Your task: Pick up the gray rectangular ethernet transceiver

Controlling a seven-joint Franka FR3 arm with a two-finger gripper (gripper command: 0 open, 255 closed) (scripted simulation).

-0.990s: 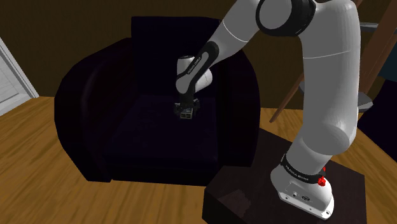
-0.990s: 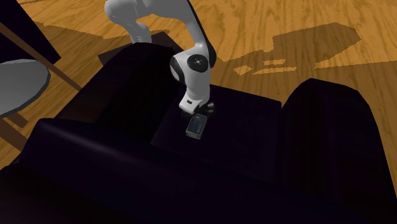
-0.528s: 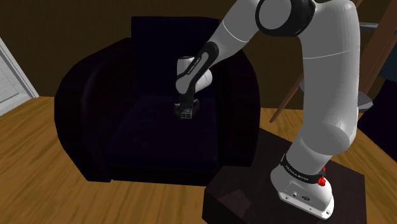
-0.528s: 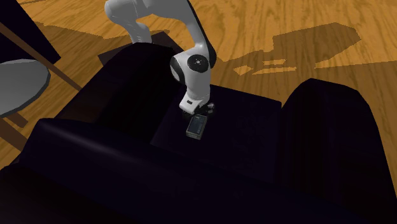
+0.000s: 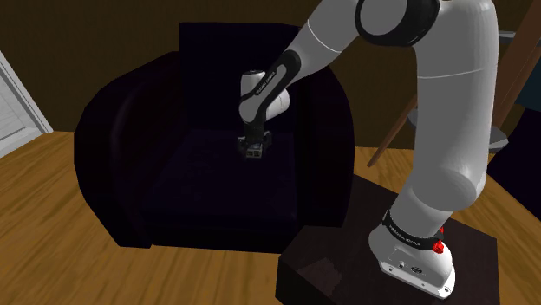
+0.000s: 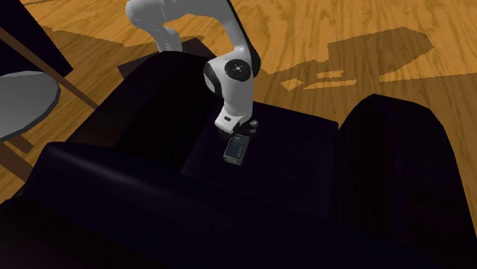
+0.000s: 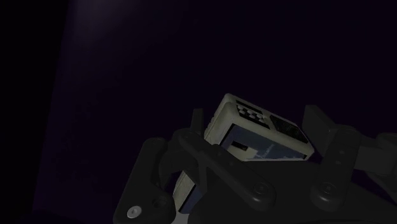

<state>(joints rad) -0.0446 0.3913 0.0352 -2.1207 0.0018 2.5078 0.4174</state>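
A small grey rectangular transceiver (image 7: 257, 130) with a blue side label sits clasped between my black fingers (image 7: 198, 130). My gripper (image 5: 254, 147) is shut on it just above the seat cushion (image 5: 208, 173) of a very dark armchair (image 5: 113, 130). From the second exterior view the transceiver (image 6: 236, 150) hangs under the gripper (image 6: 239, 139), over the seat (image 6: 298, 164), near the cushion's middle. The transceiver (image 5: 253, 152) points down below the white wrist.
The armchair's tall backrest (image 5: 234, 52) and thick armrests (image 6: 397, 160) enclose the seat on three sides. Wooden floor (image 5: 52, 243) surrounds it. The dark stand (image 5: 347, 269) is beside the chair. A grey round table (image 6: 23, 103) is nearby, and a white door (image 5: 13, 104).
The wrist has risen a little, carrying the transceiver upward off the seat cushion. The fingers stay shut on it.
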